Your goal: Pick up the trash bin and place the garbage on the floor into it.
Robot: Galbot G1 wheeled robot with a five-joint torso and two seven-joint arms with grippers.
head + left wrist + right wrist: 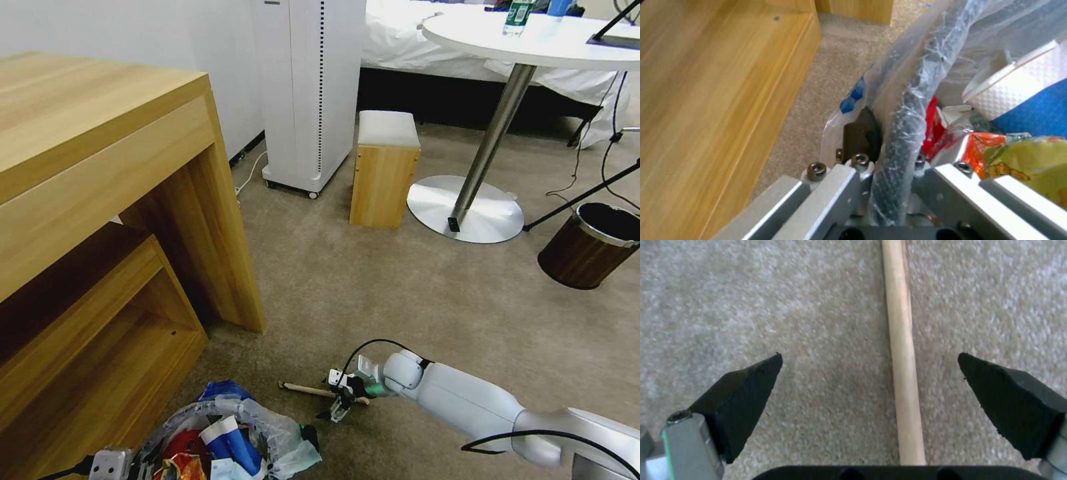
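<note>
beige-brown carpet, the floor point(400, 293), runs from the robot out to a pale wooden desk point(100, 200) on the left, whose lower shelf sits close beside the trash bin point(267, 427). farther back stand a white tower unit point(310, 93), a small wooden stool with a white cushion point(385, 167), a round white table point(533, 37) on a steel post and disc foot, and a brown wood-look bin with a metal rim point(590, 243) well off to the right. nothing lies between the right arm and the thin wooden stick point(310, 389) on the carpet; the stick is just ahead of the trash bin, apart from it.

the right gripper point(869, 386) hangs low over the stick with its black fingers point(742, 396) spread wide, one on each side. in the right wrist view the stick point(902, 356) runs lengthwise through the gap, nearer one finger than the other, and touches neither; whether the tips meet the carpet cannot be told.

the left gripper point(889, 186) is clamped on the bin's dark rim point(907, 123), with the crinkly plastic liner caught under the grip. inside the bin lie garbage pieces: a red wrapper point(931, 123), an orange wrapper point(985, 146), a yellow-green packet point(1031, 166) and a blue-white carton point(1031, 100). the bin is at the bottom of the head view, next to the desk's lower shelf; whether it rests on the carpet or hangs off it cannot be told.
</note>
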